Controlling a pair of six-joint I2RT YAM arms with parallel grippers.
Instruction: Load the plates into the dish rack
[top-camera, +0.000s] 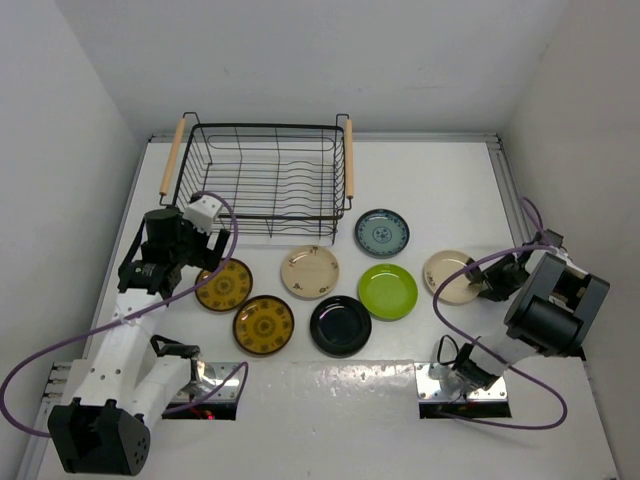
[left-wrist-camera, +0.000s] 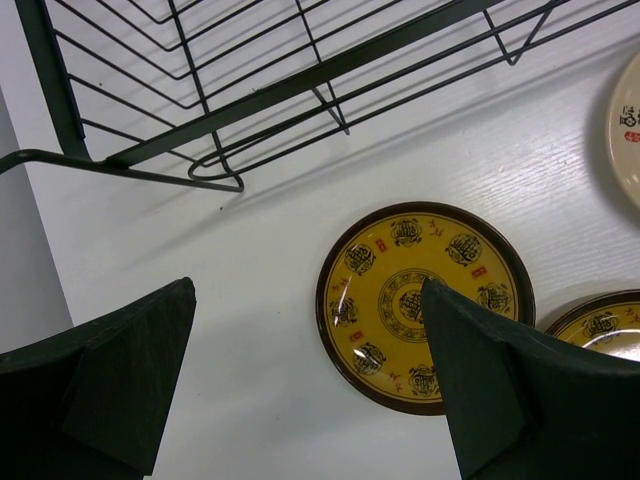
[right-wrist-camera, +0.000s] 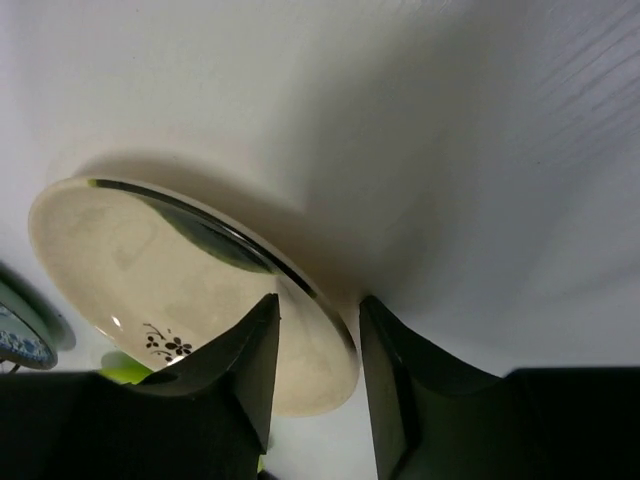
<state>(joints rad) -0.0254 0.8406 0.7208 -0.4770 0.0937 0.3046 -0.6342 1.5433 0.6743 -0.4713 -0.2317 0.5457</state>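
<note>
While the left gripper (left-wrist-camera: 308, 300) hangs wide open over 1 mustard plate (left-wrist-camera: 400, 250) just in front of the dish rack (top-camera: 347, 160), the right gripper (right-wrist-camera: 320, 305) has half-closed jaws straddling the rim of the cream plate (right-wrist-camera: 150, 260); whether they grip it is unclear.

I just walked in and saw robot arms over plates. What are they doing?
They're filling the dish rack, which holds nothing yet. The right pincer straddles the rim of a cream plate. The left pincer hangs open over a mustard plate by the rack.

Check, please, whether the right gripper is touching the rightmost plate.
Cannot tell: in the right wrist view the right gripper straddles the rightmost plate; contact unclear.
</note>
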